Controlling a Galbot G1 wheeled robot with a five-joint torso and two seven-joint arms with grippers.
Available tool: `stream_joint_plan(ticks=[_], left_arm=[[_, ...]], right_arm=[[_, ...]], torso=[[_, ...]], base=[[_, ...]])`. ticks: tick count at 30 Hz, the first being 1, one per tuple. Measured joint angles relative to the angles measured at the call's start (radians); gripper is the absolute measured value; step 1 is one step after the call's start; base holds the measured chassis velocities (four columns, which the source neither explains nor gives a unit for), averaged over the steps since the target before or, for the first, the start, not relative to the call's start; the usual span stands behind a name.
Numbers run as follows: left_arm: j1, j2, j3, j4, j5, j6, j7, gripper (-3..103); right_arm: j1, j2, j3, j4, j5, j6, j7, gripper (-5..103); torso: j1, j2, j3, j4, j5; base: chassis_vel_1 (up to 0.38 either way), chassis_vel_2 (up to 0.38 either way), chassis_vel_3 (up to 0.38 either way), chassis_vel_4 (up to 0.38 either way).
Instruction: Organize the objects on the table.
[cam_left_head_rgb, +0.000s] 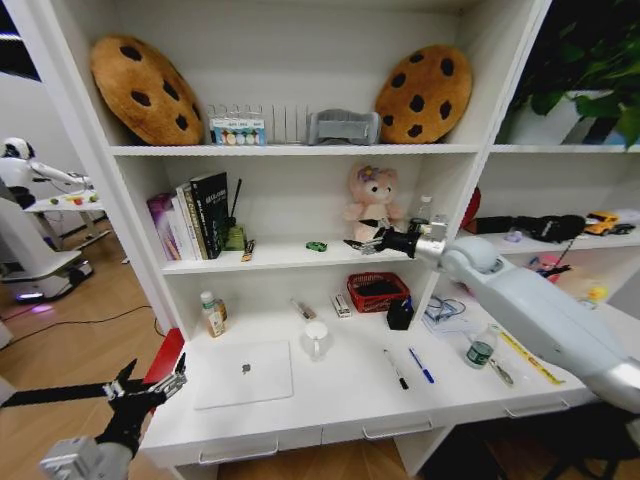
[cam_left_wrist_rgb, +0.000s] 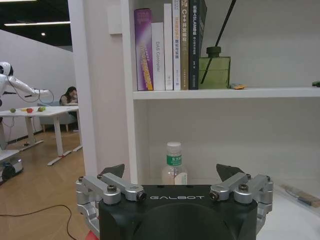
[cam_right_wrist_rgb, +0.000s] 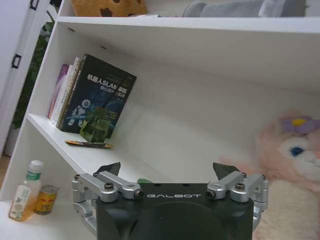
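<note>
On the long white table (cam_left_head_rgb: 330, 405) lie a slim silver laptop (cam_left_head_rgb: 243, 373), a black pen (cam_left_head_rgb: 396, 369) and a blue pen (cam_left_head_rgb: 421, 365). A clear bottle (cam_left_head_rgb: 212, 313) stands at the back left and another (cam_left_head_rgb: 481, 347) at the right. A small green oval item (cam_left_head_rgb: 316, 246) rests on the shelf above. My right gripper (cam_left_head_rgb: 356, 245) hovers open just right of it at shelf height, and the green item (cam_right_wrist_rgb: 144, 180) peeks over the gripper body in the right wrist view. My left gripper (cam_left_head_rgb: 150, 381) hangs open off the table's front left corner, facing the left bottle (cam_left_wrist_rgb: 174, 165).
A white cup (cam_left_head_rgb: 316, 339), a red basket (cam_left_head_rgb: 378, 292) and a black item (cam_left_head_rgb: 400, 314) stand toward the back of the table. Books (cam_left_head_rgb: 195, 218), a green diffuser (cam_left_head_rgb: 234, 236) and a pink plush bear (cam_left_head_rgb: 372, 203) occupy the middle shelf. Cookie cushions sit on the top shelf.
</note>
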Motion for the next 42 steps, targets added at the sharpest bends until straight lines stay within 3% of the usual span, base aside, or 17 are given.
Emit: stream_joint_plan(ticks=[4,5,6,8,9,10,11,14,15,17,21,22,23,26,32,38,42], left_arm=[[0.000,0.000,0.000,0.000,0.000,0.000,0.000,100],[0.000,0.000,0.000,0.000,0.000,0.000,0.000,100],[0.000,0.000,0.000,0.000,0.000,0.000,0.000,100],[0.000,0.000,0.000,0.000,0.000,0.000,0.000,100],[0.000,0.000,0.000,0.000,0.000,0.000,0.000,100],[0.000,0.000,0.000,0.000,0.000,0.000,0.000,100],[0.000,0.000,0.000,0.000,0.000,0.000,0.000,100],[0.000,0.000,0.000,0.000,0.000,0.000,0.000,100],[0.000,0.000,0.000,0.000,0.000,0.000,0.000,100],[0.000,0.000,0.000,0.000,0.000,0.000,0.000,100],[0.000,0.000,0.000,0.000,0.000,0.000,0.000,100],[0.000,0.000,0.000,0.000,0.000,0.000,0.000,100],[0.000,0.000,0.000,0.000,0.000,0.000,0.000,100],[0.000,0.000,0.000,0.000,0.000,0.000,0.000,100],[0.000,0.000,0.000,0.000,0.000,0.000,0.000,100],[0.000,0.000,0.000,0.000,0.000,0.000,0.000,100],[0.000,0.000,0.000,0.000,0.000,0.000,0.000,100]], right_arm=[[-0.143,-0.061,0.111,0.066,-0.016,0.032,0.027,100],[-0.237,-0.082,0.202,0.107,-0.018,0.041,0.048,100],[-0.237,-0.082,0.202,0.107,-0.018,0.041,0.048,100],[-0.389,-0.076,0.360,0.164,-0.017,0.041,0.101,100],[-0.389,-0.076,0.360,0.164,-0.017,0.041,0.101,100],[-0.479,-0.052,0.433,0.197,-0.018,0.004,0.182,100],[-0.479,-0.052,0.433,0.197,-0.018,0.004,0.182,100],[-0.700,0.019,0.600,0.264,-0.035,-0.071,0.345,100],[-0.700,0.019,0.600,0.264,-0.035,-0.071,0.345,100],[-0.964,0.102,0.794,0.337,-0.109,-0.098,0.410,100],[-1.166,0.201,0.909,0.391,-0.195,-0.098,0.440,100],[-1.298,0.290,0.952,0.435,-0.241,-0.094,0.458,100],[-1.298,0.290,0.952,0.435,-0.241,-0.094,0.458,100],[-1.429,0.412,0.938,0.505,-0.270,-0.113,0.528,100],[-1.457,0.489,0.834,0.497,-0.343,-0.139,0.582,100],[-1.453,0.505,0.798,0.471,-0.339,-0.150,0.583,100],[-1.467,0.537,0.768,0.475,-0.350,-0.071,0.587,100]], torso=[[0.000,0.000,0.000,0.0000,0.0006],[0.000,0.000,0.000,0.0004,0.0002],[0.000,0.000,0.000,0.0004,0.0002],[0.000,0.000,0.000,0.0004,-0.0002],[0.000,0.000,0.000,0.0004,-0.0002],[0.000,0.000,0.000,0.0005,0.0000],[0.000,0.000,0.000,0.0005,0.0000],[0.000,0.000,0.000,0.0011,0.0004],[0.000,0.000,0.000,0.0011,0.0004],[0.000,0.000,0.000,0.0008,-0.0003],[0.000,0.000,0.000,0.0000,0.0004],[0.000,0.000,0.000,-0.0003,0.0003],[0.000,0.000,0.000,-0.0003,0.0003],[0.000,0.000,0.000,0.0002,-0.0004],[0.000,0.000,0.000,0.0006,-0.0001],[0.000,0.000,0.000,0.0007,-0.0001],[0.000,0.000,0.000,0.0006,0.0000]], base=[[0.000,0.000,0.000,0.000],[0.000,0.000,0.000,0.000],[0.000,0.000,0.000,0.000],[0.000,0.000,0.000,0.000],[0.000,0.000,0.000,0.000],[0.000,0.000,0.000,0.000],[0.000,0.000,0.000,0.000],[0.000,0.000,0.000,0.000],[0.000,0.000,0.000,0.000],[0.000,0.000,0.000,0.000],[0.000,0.000,0.000,0.000],[0.000,0.000,0.000,0.000],[0.000,0.000,0.000,0.000],[0.000,0.000,0.000,0.000],[0.000,0.000,0.000,0.000],[0.000,0.000,0.000,0.000],[0.000,0.000,0.000,0.000]])
